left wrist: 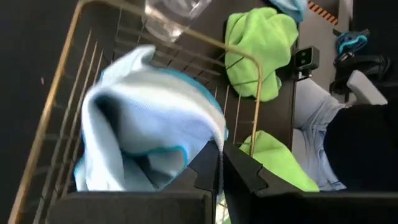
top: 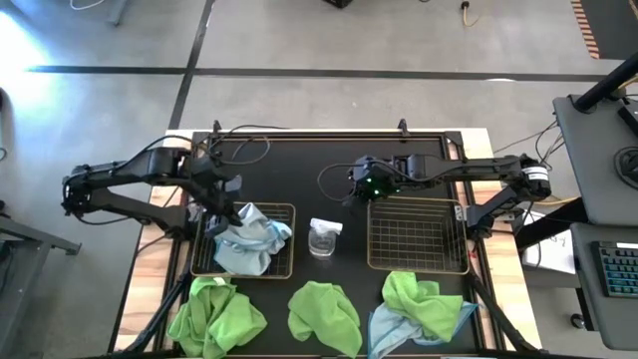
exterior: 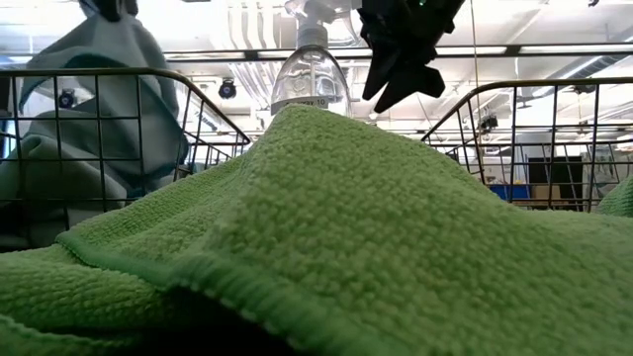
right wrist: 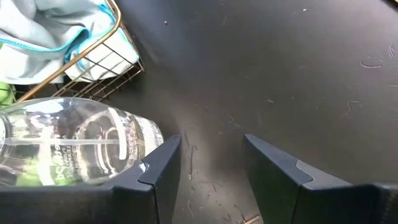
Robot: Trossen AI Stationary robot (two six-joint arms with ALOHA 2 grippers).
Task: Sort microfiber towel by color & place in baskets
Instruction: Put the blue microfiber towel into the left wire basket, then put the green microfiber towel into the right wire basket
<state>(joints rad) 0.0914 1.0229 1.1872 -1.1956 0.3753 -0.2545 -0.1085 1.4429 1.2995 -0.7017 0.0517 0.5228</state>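
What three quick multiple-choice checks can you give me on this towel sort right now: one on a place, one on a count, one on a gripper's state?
1. Where is the pale blue towel?
A. In the left basket
B. In the right basket
C. On the bare table

2. How many lime green towels lie along the table's near edge?
A. One
B. Three
C. Five

3. How is the right gripper?
A. Shut on a green towel
B. Open, holding nothing
C. Shut on the spray bottle

Answers:
1 A: the high view shows it bunched inside the left basket, with the left gripper over its corner.
2 B: the high view shows green towels at left, middle and right, the last lying on another blue one.
3 B: the right wrist view shows its fingers spread over bare table, beside the spray bottle; the right basket is empty.
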